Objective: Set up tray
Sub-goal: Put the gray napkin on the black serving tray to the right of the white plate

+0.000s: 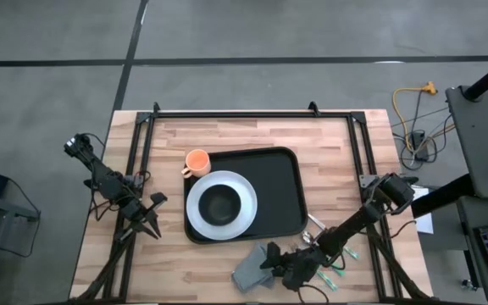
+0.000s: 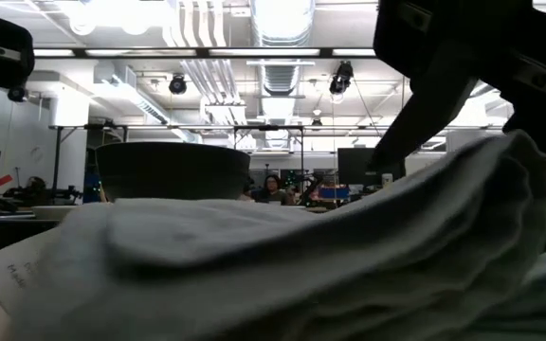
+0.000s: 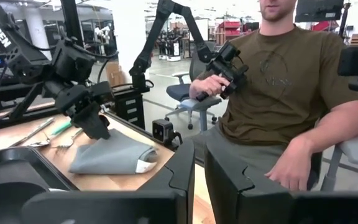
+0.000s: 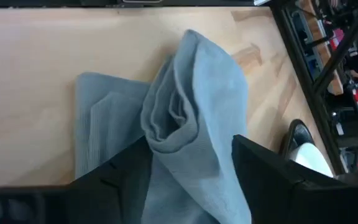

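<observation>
The black tray (image 1: 282,191) lies mid-table. On its left part sits a white plate (image 1: 242,206) with a dark bowl (image 1: 220,204) on it, and an orange cup (image 1: 196,161) stands at the tray's far left corner. A grey cloth napkin (image 1: 251,268) lies near the table's near edge; it fills the low view (image 2: 254,265). My right gripper (image 1: 275,262) is closing on the napkin (image 4: 191,93). My left gripper (image 1: 154,216) hangs open left of the tray, touching nothing. My right gripper has a bunched-up fold of the napkin (image 4: 194,146) between its two fingers (image 4: 126,177), several layers gathered. It comes from the table's right, slanting down. The fold stands raised, while the napkin's flat part (image 4: 98,124) lies on the table.
Cutlery with green handles (image 1: 333,273) lies right of the napkin under the right arm. A black frame (image 1: 244,113) runs along the table's far edge and sides. A seated person (image 3: 278,93) holding a hand controller shows beyond the table's near edge.
</observation>
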